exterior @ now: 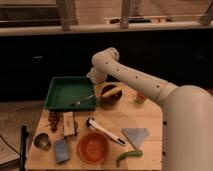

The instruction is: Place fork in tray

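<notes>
Tool (93, 77) above dark-green tray's (56, 95) right rim; grip impossible to tell. Just below-left, fork (83, 100) inside tray, long axis slanting toward tool.

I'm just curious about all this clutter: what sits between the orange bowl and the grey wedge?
In the camera view, the white-handled tool lies there, slanted. The gripper is at the tray, by its right edge, near the fork.

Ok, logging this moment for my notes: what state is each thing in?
Slim silver metal fork: lying in the tray, handle toward its right rim.
Shallow rectangular dark-green tray: holds the fork.
Round orange-red bowl: upright, empty.
Dark round bowl: holds a yellow fruit.
Gripper: above the tray's right rim.
</notes>
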